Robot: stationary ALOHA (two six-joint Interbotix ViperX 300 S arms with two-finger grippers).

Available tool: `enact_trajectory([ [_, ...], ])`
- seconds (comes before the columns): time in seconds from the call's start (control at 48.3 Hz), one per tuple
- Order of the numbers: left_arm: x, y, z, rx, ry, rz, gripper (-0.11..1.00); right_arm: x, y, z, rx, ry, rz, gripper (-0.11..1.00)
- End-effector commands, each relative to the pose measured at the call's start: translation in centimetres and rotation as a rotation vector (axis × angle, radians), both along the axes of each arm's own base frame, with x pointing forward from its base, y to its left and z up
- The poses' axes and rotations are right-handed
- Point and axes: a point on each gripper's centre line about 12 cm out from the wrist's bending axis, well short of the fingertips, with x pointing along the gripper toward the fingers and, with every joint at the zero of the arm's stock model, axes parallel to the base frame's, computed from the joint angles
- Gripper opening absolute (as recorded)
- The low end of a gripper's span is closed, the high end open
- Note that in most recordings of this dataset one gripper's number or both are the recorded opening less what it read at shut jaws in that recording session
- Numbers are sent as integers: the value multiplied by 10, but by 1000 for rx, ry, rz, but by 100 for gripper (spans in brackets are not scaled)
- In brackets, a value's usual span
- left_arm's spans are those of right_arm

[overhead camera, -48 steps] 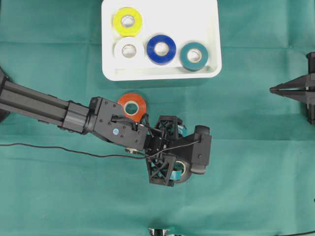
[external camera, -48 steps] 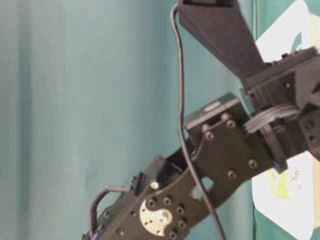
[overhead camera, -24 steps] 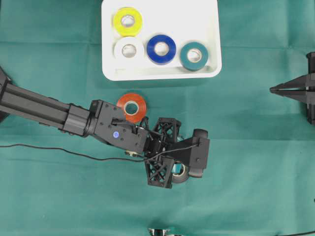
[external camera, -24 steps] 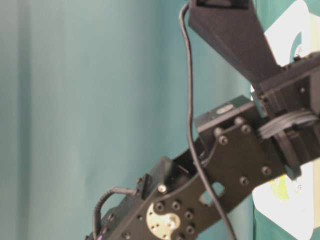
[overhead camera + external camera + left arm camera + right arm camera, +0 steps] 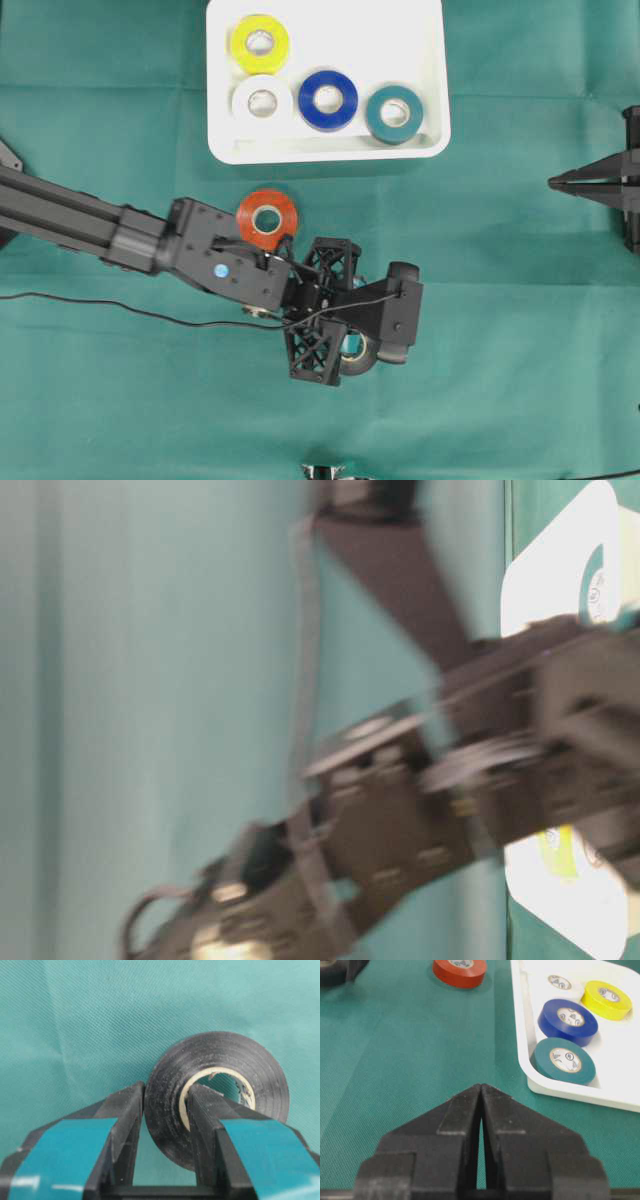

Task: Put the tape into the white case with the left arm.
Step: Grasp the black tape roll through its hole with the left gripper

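Black tape [image 5: 215, 1095] now sits pinched in the left claw [image 5: 165, 1110]: one finger presses the roll's outer wall, the other reaches inside the core. A second ago the overhead view showed those fingers spread wide over the roll; they have since closed on it, and the arm has drawn back a little toward the left. So the grasp looks made, and lifting and carrying to the case [image 5: 420, 40] is what remains. In the overhead view the roll [image 5: 355, 352] is mostly hidden under the claw [image 5: 345, 345], well below the case on the green surface [image 5: 520, 300]. Whether it has left the cloth cannot be told.

The case already holds yellow [image 5: 260, 42], white [image 5: 262, 102], blue [image 5: 328, 99] and teal [image 5: 393, 113] rolls, with bare room at its upper right. An orange roll [image 5: 266, 217] lies on the cloth between case and arm, untouched.

The right claw [image 5: 481, 1091] is parked at the right edge, fingers pressed together on nothing.

Small marks show on the roll cores and inside the black roll's core, but none can be read.
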Motion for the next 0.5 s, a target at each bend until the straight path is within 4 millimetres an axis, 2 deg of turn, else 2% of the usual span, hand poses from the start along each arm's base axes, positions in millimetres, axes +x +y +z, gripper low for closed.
enact_trajectory([
  [0.0,-2,0,40,-13,-71,-6,24,2,0,2,-1,-1,0,-9],
  [0.166,-10,10,59,-4,-54,4,24,2,0,2,-1,-1,0,-9],
  [0.476,-10,53,73,48,-60,25,24,2,0,2,-1,-1,0,-9],
])
